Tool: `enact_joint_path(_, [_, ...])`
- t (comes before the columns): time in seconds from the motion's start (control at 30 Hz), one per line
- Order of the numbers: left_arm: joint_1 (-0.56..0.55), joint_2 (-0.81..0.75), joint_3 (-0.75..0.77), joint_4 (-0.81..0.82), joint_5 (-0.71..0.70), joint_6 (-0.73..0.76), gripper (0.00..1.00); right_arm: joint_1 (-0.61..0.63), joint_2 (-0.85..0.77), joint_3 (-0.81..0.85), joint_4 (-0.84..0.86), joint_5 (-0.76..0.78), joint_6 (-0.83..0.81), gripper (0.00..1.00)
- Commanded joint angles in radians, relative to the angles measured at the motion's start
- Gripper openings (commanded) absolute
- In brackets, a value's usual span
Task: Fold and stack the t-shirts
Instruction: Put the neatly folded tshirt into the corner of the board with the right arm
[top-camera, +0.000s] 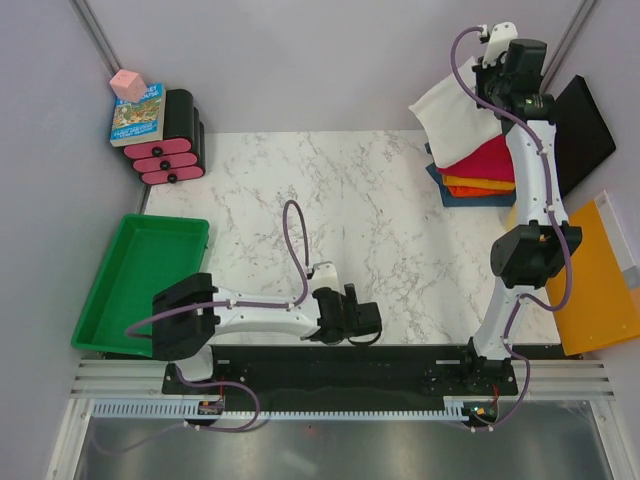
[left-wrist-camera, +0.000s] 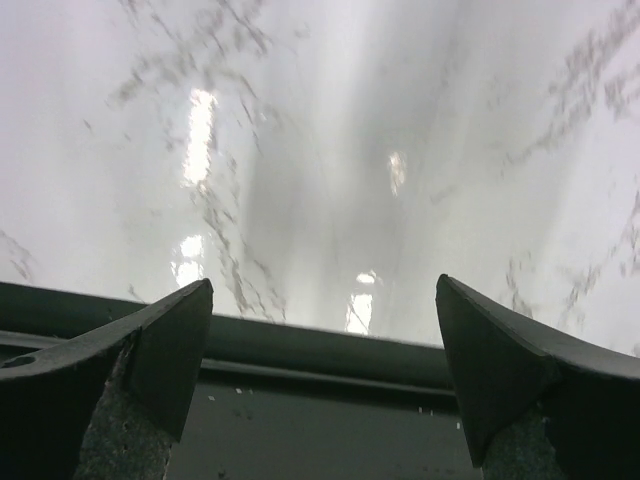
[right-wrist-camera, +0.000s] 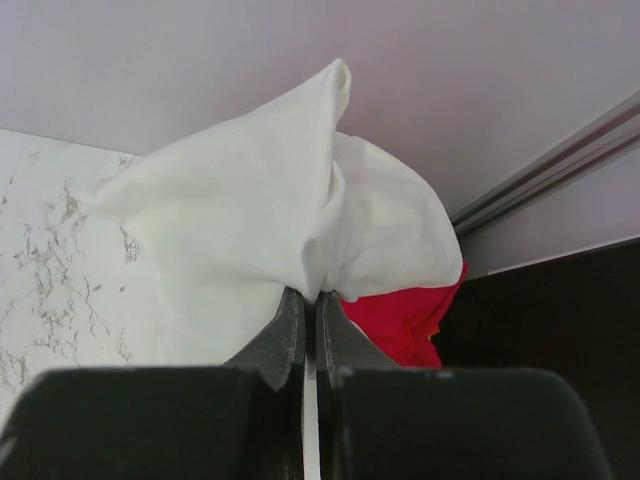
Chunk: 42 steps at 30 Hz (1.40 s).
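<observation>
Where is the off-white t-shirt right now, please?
The off-white t-shirt hangs at the far right in the top view, pinched by the right end effector over the folded stack of shirts.

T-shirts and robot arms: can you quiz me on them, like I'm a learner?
1. True or false: the left gripper holds a shirt.
2. What does the right gripper pinch? A the white shirt, B the green tray, C the book.
3. Fill in: the top folded shirt in the pile is coloured ____.
Key: 1 false; 2 A; 3 magenta.
</observation>
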Motion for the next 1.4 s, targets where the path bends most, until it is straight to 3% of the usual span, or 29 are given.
enact_joint_path(0.0, [0.052, -0.038, -0.028, -0.006, -0.071, 0.025, 1.0, 0.0, -0.018, 0.081, 0.037, 0.021, 0.012, 0.0])
enact_joint_path(0.57, [0.056, -0.042, -0.065, -0.006, -0.034, 0.003, 1.0, -0.043, 0.115, -0.038, 0.129, 0.128, -0.002, 0.0])
enact_joint_path(1.37, [0.061, 0.048, 0.056, -0.001, -0.016, 0.082, 1.0, -0.181, 0.321, -0.126, 0.192, 0.253, -0.019, 0.0])
